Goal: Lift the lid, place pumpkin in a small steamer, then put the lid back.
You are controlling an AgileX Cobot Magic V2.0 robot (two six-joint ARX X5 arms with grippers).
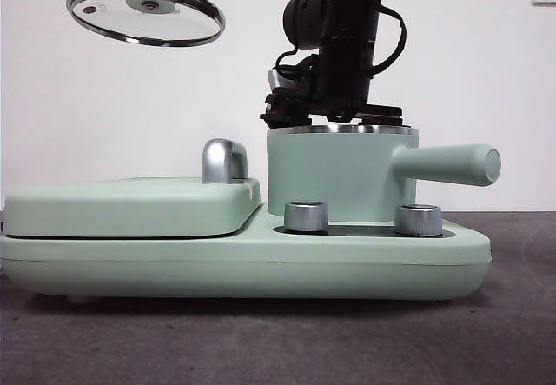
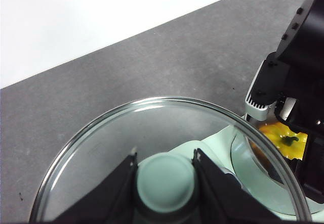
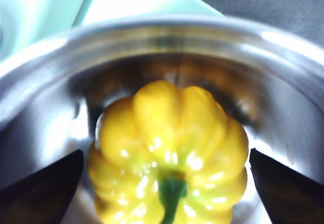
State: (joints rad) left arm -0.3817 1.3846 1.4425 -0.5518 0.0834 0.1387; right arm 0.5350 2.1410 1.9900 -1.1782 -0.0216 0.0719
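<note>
Over the right half of the mint-green cooker base (image 1: 243,268), the right hand (image 1: 334,116) reaches down to the steel rim of the small steamer (image 1: 339,176); front view shows its dark bulk sitting right at the pot mouth. Right wrist view: the pumpkin (image 3: 169,176), glossy yellow with green stem, sits inside the steel bowl, between the two black jaws, which stand wide on either side with gaps showing; contact with the pumpkin not evident. Cannot tell whether the pumpkin rests on the pot floor. High at upper left of front view, the lid (image 1: 145,11) hangs tilted in the air, well apart from the steamer. Left wrist view: the left hand (image 2: 166,176) is clamped on the lid's mint-green knob (image 2: 166,182), a jaw pressed to each side, glass disc spreading around it. Steamer's long handle (image 1: 447,164) points right. Flat cover (image 1: 130,207) with chrome handle (image 1: 224,160) lies closed on the base's left half. Two metal dials (image 1: 306,216) front the steamer. Grey tabletop (image 1: 504,315) carries the base.
</note>
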